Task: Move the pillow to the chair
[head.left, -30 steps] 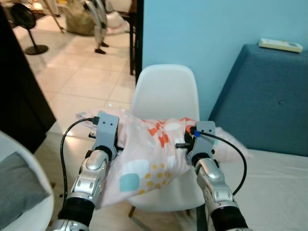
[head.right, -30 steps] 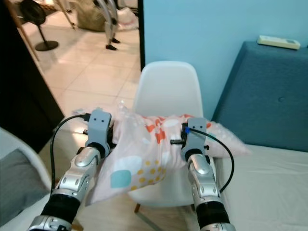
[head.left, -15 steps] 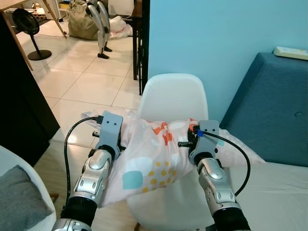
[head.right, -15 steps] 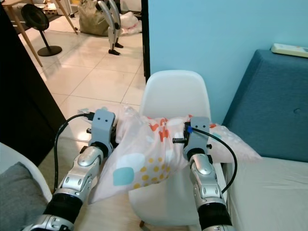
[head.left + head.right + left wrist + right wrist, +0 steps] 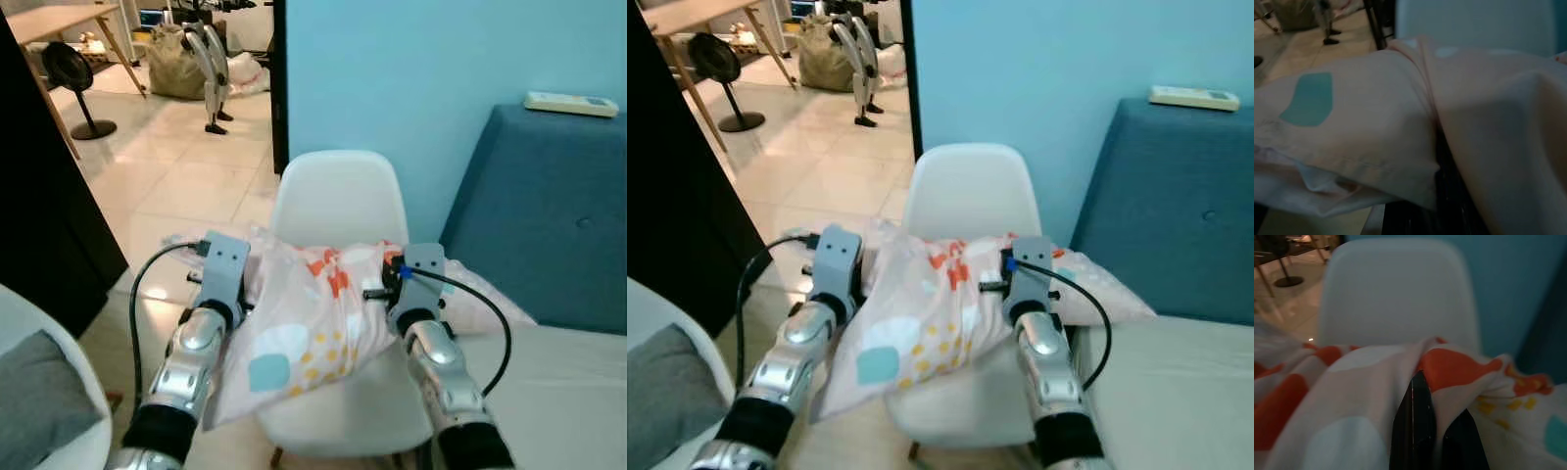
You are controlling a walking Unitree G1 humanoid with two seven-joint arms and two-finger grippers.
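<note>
The pillow [image 5: 313, 313], pale pink with orange, teal and yellow patches, hangs between my two grippers just over the seat of the white chair [image 5: 338, 196]. Its lower left corner droops past the seat's left edge. My left gripper [image 5: 247, 294] grips the pillow's left side, and the left wrist view has the fabric [image 5: 1376, 122] draped over its dark fingers [image 5: 1449, 215]. At the pillow's right side is my right gripper [image 5: 384, 290]. The right wrist view shows that gripper [image 5: 1437, 433] shut, with cloth pinched between its black fingers [image 5: 1413, 426] and the chair back [image 5: 1396, 293] behind.
A blue upholstered sofa [image 5: 549, 215] stands right of the chair, with a white remote [image 5: 568, 102] on top and a pale mattress [image 5: 568, 392] below. A dark panel [image 5: 39, 215] stands at the left. Another white seat with a grey cushion [image 5: 34, 406] sits at lower left. A tiled floor [image 5: 176, 166] stretches beyond.
The whole picture has shifted a little, so the camera moved. Both grippers still hold the pillow over the chair seat, at about the same height.
</note>
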